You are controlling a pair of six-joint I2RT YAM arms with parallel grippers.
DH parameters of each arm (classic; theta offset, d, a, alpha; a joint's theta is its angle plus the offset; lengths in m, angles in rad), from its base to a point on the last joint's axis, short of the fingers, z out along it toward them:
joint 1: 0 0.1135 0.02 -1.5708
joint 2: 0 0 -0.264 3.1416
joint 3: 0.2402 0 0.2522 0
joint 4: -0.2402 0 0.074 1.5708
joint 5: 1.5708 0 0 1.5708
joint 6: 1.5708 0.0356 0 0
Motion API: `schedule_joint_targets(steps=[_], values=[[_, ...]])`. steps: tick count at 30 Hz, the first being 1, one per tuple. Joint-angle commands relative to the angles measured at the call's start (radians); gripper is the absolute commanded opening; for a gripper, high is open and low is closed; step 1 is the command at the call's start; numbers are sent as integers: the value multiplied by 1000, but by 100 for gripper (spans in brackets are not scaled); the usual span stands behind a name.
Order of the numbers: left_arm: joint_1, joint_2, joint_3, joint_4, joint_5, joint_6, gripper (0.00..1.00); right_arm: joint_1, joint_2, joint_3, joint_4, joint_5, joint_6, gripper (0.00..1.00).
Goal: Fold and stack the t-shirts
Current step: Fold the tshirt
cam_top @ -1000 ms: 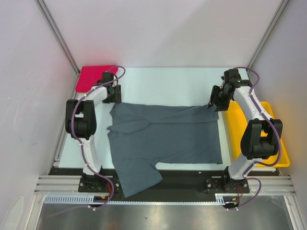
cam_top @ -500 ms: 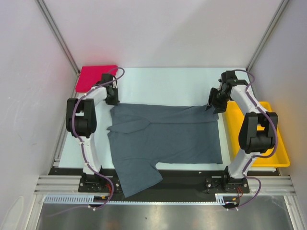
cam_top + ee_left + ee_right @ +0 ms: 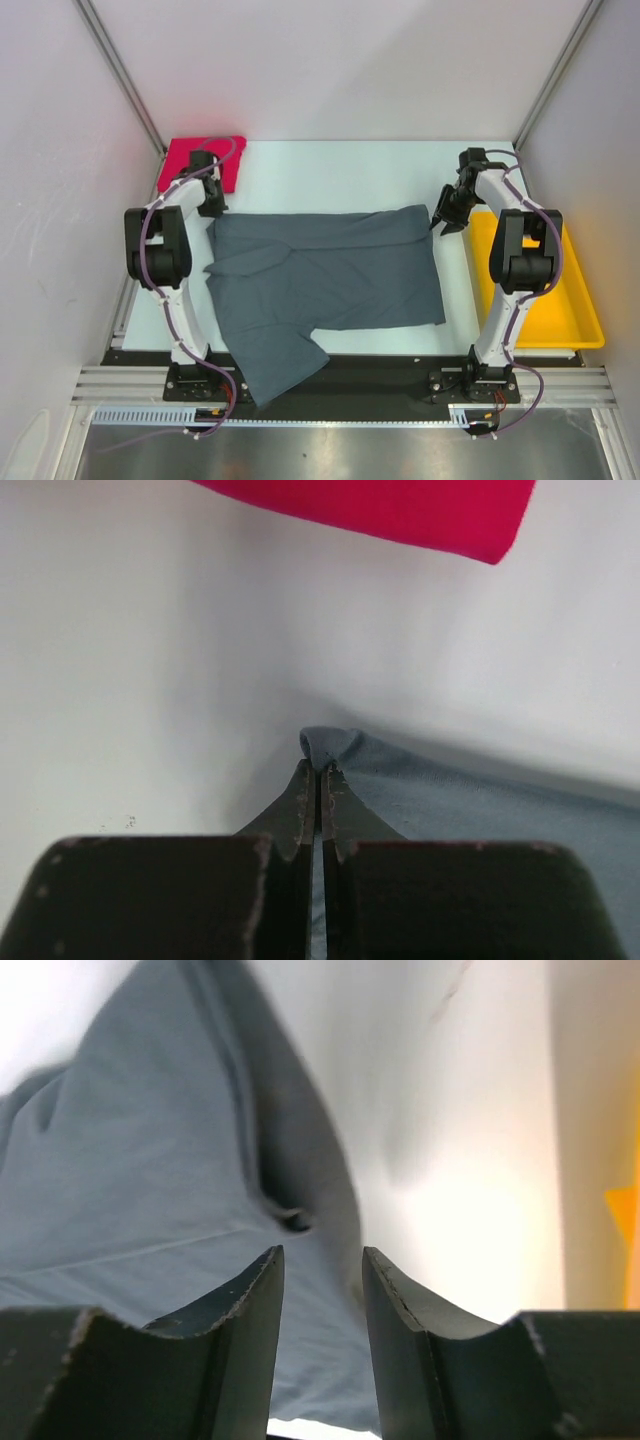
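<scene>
The slate-grey t-shirt (image 3: 325, 275) lies spread across the table, one sleeve hanging over the near edge. My left gripper (image 3: 208, 204) is shut on its far left corner; in the left wrist view the gripper (image 3: 320, 770) pinches a small bunch of grey cloth (image 3: 330, 744). The pinkish-red t-shirt (image 3: 200, 160) lies folded at the far left, just beyond that gripper, and shows at the top of the left wrist view (image 3: 400, 510). My right gripper (image 3: 445, 215) hovers just right of the shirt's far right corner. Its jaws (image 3: 322, 1255) stand apart over the grey cloth (image 3: 150, 1180).
A yellow tray (image 3: 545, 300) lies along the right edge of the table, beside the right arm; a sliver of it (image 3: 625, 1210) shows in the right wrist view. White walls close in the table on three sides.
The left gripper has closed on the shirt's far left corner and moved left toward the red shirt. The whole grey shirt slid left with it, its right corner away from the right gripper.
</scene>
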Motion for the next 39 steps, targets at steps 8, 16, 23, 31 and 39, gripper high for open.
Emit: schedule_joint_targets(steps=[8,16,23,31,39], values=[[4,-40,9,7,15,-56,0,-11,97,94,45,-126,73,47],[2,-41,44,-38,-126,-72,0,-16,128,111,78,-140,85,47],[4,8,116,-69,-188,-74,0,-29,125,105,50,-120,71,47],[-18,-67,93,-76,-185,-81,30,-22,64,5,16,-91,27,42],[-82,-229,39,-125,-254,-90,63,1,-93,-213,68,-75,1,34]])
